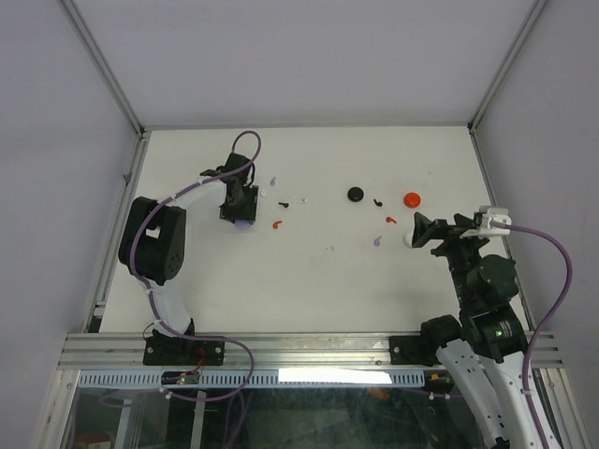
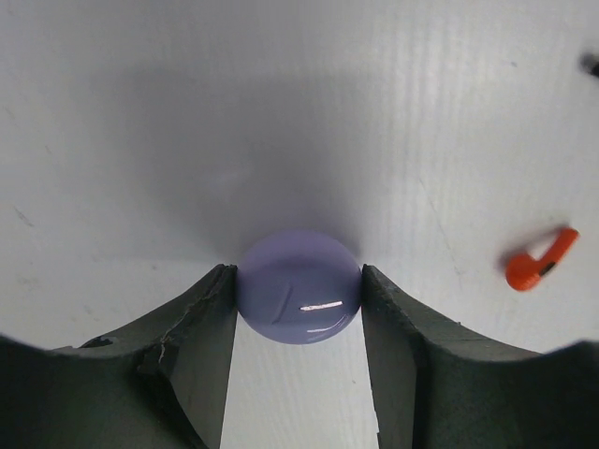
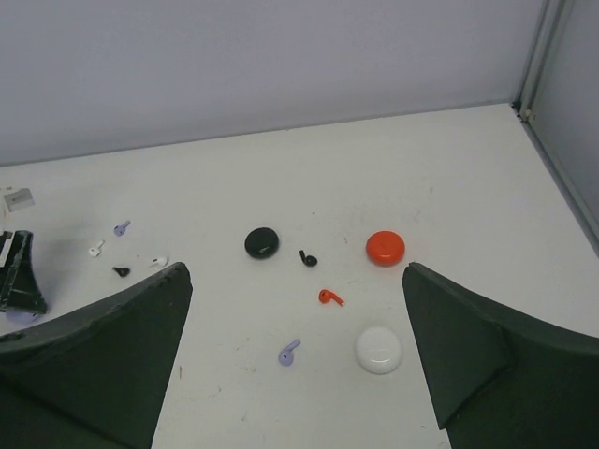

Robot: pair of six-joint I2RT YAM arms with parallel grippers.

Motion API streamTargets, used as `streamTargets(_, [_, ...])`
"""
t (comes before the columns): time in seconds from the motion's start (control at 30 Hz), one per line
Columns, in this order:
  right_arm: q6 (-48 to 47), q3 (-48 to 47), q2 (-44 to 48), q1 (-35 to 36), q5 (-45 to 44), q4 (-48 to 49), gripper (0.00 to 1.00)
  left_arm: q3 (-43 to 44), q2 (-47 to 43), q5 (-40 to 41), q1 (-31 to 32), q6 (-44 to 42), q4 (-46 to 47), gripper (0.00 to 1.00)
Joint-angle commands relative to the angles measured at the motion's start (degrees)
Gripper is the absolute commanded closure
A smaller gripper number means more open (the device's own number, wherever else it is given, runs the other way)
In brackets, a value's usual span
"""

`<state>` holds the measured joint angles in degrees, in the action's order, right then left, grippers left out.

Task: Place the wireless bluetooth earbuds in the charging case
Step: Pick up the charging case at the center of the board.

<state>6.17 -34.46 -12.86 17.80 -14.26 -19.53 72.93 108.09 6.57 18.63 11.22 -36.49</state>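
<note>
My left gripper [image 1: 240,211] [image 2: 298,281] is shut on a round lavender charging case [image 2: 298,287], both fingers against its sides, the case resting on the table. A red earbud [image 2: 541,262] [image 1: 277,224] lies to its right. My right gripper [image 1: 421,231] [image 3: 298,273] is wide open and empty above the table. Ahead of it lie a lavender earbud [image 3: 289,352], a red earbud [image 3: 328,297], a black earbud [image 3: 308,258], a white case [image 3: 378,350], a red case [image 3: 385,248] and a black case [image 3: 261,243].
Near the left gripper lie a lavender earbud [image 3: 121,227], two white earbuds [image 3: 95,249] [image 3: 159,262] and a black earbud [image 3: 121,271]. White walls with metal posts enclose the table [image 1: 309,281] at the back and sides.
</note>
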Motion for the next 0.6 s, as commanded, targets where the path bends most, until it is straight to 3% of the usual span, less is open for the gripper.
streamTargets(0.0, [2.1,-4.7,-4.3,-0.2,7.2,0.5,0.01,-1.5,-7.4,-1.1,3.1,-2.3,2.2,0.57])
streamTargets(0.4, [9.2,-7.8,-17.0,-0.2,29.3,2.4,0.01,-2.7,-18.5,-0.5,12.9,-8.5,5.9,0.64])
streamTargets(0.57, [16.4,-2.1,-20.4,-0.2,37.8,12.1,0.01,-3.6,-24.7,0.5,18.4,-13.6,8.3,0.65])
